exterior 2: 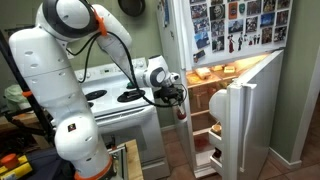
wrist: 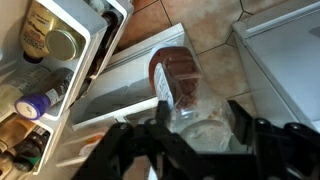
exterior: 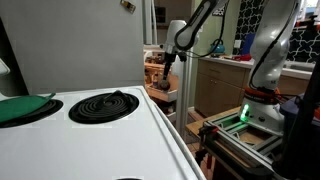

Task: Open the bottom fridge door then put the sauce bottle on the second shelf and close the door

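My gripper [wrist: 200, 118] is shut on the sauce bottle [wrist: 178, 82], a clear glass bottle with dark red-brown contents; its base sits between the two black fingers in the wrist view. In an exterior view the gripper [exterior 2: 178, 92] holds the bottle [exterior 2: 181, 112] in front of the open fridge, beside the stove. The bottom fridge door [exterior 2: 243, 120] stands swung open, its white inner side showing. In the other exterior view the gripper [exterior: 168, 62] hangs beyond the stove's far corner with the bottle [exterior: 160, 86] below it.
A white stove with black coil burners [exterior: 105, 104] fills the foreground. Fridge shelves [exterior 2: 205, 98] hold food. Door racks with jars and bottles [wrist: 45, 45] show at the left of the wrist view. The tiled floor [wrist: 190, 25] lies below. The upper door [exterior 2: 235, 25] is covered in photos.
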`<state>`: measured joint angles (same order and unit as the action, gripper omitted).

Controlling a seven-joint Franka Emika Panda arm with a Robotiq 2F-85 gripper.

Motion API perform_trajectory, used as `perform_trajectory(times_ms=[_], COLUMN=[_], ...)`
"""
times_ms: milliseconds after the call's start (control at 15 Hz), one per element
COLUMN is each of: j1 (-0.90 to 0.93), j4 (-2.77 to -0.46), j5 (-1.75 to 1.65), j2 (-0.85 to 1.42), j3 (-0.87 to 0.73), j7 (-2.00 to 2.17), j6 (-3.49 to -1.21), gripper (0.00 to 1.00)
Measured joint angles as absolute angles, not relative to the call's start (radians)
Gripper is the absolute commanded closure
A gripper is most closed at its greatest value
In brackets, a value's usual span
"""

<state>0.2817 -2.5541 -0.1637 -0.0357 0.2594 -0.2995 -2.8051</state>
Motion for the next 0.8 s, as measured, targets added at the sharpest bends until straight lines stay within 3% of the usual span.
perform_trajectory(times_ms=[800], j1=[0.228], j4=[-2.371], j5=[-0.806], j2=[0.166], j3=[0.121], j7=[0.235], j6=[-2.922], gripper=[0.64])
